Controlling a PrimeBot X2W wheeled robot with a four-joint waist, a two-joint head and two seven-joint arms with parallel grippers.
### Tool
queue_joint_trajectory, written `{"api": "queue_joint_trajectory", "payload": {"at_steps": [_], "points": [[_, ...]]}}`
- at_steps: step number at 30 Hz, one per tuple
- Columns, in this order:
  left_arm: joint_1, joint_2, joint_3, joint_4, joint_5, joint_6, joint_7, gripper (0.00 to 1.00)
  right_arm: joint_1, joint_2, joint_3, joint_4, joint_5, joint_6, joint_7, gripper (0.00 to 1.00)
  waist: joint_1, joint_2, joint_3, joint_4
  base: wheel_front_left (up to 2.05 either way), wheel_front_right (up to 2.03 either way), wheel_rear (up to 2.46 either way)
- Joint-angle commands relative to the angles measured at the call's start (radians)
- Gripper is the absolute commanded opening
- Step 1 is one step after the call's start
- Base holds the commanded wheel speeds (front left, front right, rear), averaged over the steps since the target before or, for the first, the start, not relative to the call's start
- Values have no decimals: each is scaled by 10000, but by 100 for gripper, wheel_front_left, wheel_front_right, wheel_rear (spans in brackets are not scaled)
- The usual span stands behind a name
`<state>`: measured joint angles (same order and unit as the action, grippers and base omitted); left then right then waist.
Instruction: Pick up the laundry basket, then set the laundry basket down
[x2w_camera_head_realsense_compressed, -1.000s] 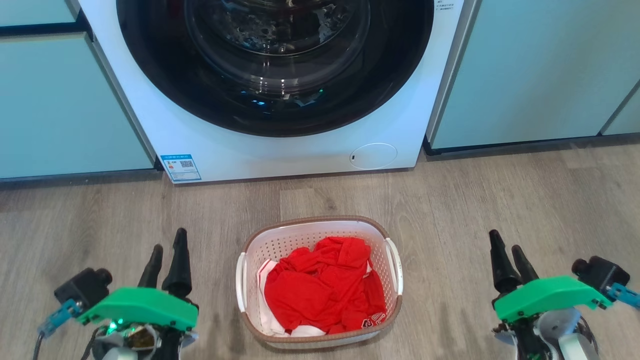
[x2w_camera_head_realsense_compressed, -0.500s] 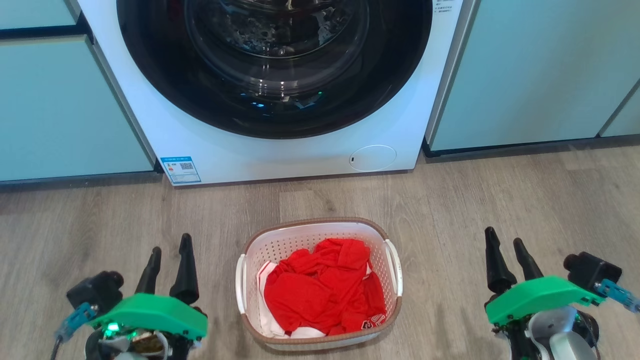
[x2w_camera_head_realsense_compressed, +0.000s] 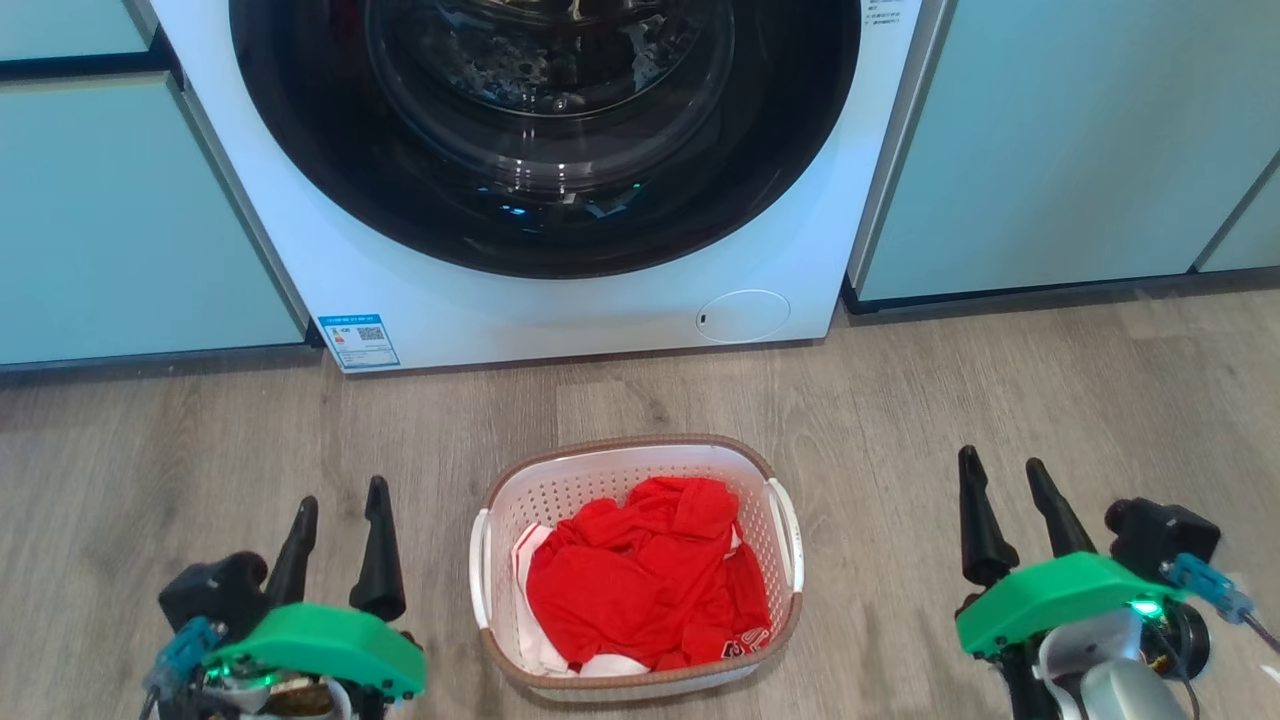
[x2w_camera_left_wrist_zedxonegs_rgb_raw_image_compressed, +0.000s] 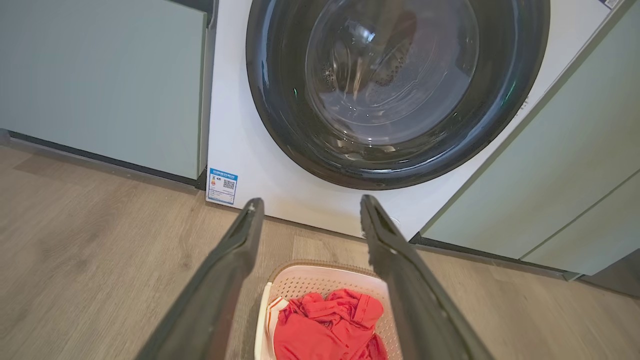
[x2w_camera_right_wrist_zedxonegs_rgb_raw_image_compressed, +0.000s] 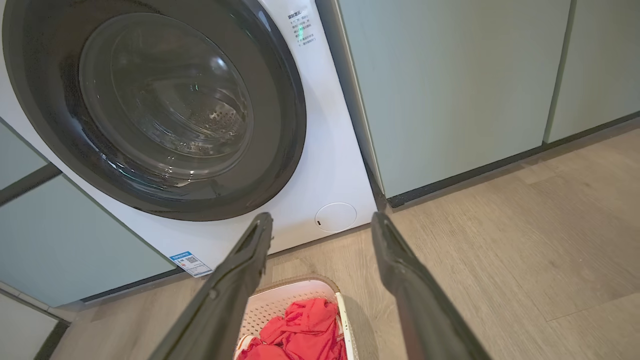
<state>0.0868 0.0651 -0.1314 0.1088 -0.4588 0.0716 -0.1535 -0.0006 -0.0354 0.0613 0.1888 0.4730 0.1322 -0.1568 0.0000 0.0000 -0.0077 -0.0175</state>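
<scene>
One laundry basket (x2w_camera_head_realsense_compressed: 600, 478); one washer (x2w_camera_head_realsense_compressed: 560, 315); two pairs of jaws

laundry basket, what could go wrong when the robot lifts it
1. The small white perforated plastic laundry basket has slim white side handles. The open left gripper and open right gripper stand apart from it, so a finger could miss one and the lift may tilt.
2. The crumpled red clothes lie loose inside; a tilt might spill them.
3. The white front-loading washing machine stands just beyond; a forward swing could bump it.
</scene>
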Motion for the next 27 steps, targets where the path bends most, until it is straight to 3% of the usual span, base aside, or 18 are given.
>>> {"api": "queue_joint_trajectory", "payload": {"at_steps": [1,27], "points": [[-302,88,164,-452,427,66,-212,100,-374,-115,222,-419,-424,-12,-182,100,0,0,4,0,0,0,0],[-8,-111,225,-376,3175,-121,-945,100,-398,-143,722,-524,-3457,-15,-913,100,0,0,-9,-65,0,0,0]]}}
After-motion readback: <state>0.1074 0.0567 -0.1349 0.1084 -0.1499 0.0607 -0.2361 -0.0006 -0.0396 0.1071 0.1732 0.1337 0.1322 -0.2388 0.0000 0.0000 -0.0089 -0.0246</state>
